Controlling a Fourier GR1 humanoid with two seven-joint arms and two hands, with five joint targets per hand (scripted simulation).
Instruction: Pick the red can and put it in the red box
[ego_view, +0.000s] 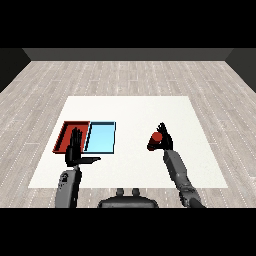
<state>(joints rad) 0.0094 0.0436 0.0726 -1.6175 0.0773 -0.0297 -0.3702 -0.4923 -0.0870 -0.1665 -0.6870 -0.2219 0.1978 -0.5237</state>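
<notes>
The red can (155, 140) is at the right of the table's middle, upright, with my right hand (164, 139) still open at its right side. The red tray (67, 134) lies at the left side of the table, its near part hidden by my left hand (74, 151). That left hand stands open, fingers straight up and thumb pointing right, over the near edge of the red tray and holding nothing.
A light blue tray (101, 137) lies directly right of the red tray, touching it. The white table (130, 110) reaches well beyond the trays at the back and right. Grey wooden floor surrounds the table.
</notes>
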